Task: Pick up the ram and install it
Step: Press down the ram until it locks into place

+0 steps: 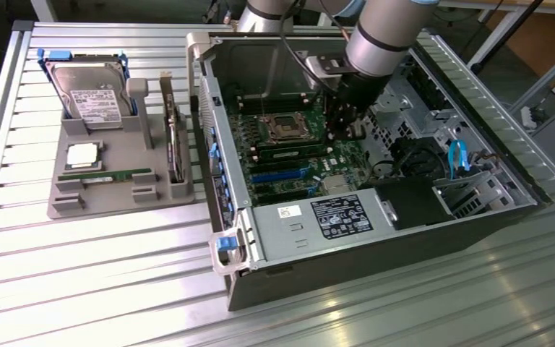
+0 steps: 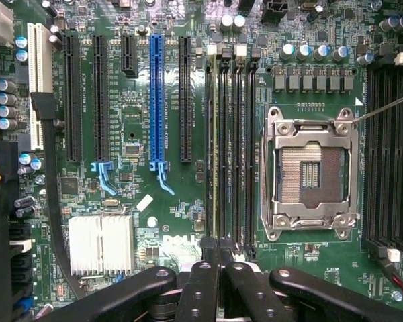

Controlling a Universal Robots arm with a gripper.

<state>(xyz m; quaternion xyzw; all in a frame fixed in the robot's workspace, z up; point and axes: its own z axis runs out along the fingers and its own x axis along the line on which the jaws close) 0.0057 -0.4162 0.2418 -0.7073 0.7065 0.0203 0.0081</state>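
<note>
A ram stick (image 1: pixel 106 176), slim and green, lies flat in the grey holder (image 1: pixel 113 201) on the exterior view's left. A second green stick (image 1: pixel 292 150) stands in a memory slot beside the open processor socket (image 1: pixel 282 129); the wrist view shows it edge-on (image 2: pixel 215 147). My gripper (image 1: pixel 348 130) hangs inside the open computer case over the motherboard. Its black fingers (image 2: pixel 201 282) are shut together, and the gripper (image 2: pixel 219 253) lines up with one end of the slotted stick. I see nothing between the fingers and cannot tell whether they touch that stick.
The holder also carries a hard drive (image 1: pixel 89 90), a square silver processor (image 1: pixel 83 154) and a dark expansion card (image 1: pixel 173 137) standing on edge. Case walls (image 1: pixel 374 246), the power supply (image 1: pixel 326 217) and cables surround the arm. Expansion slots (image 2: pixel 154 100) and a heatsink (image 2: pixel 99 243) lie near the gripper.
</note>
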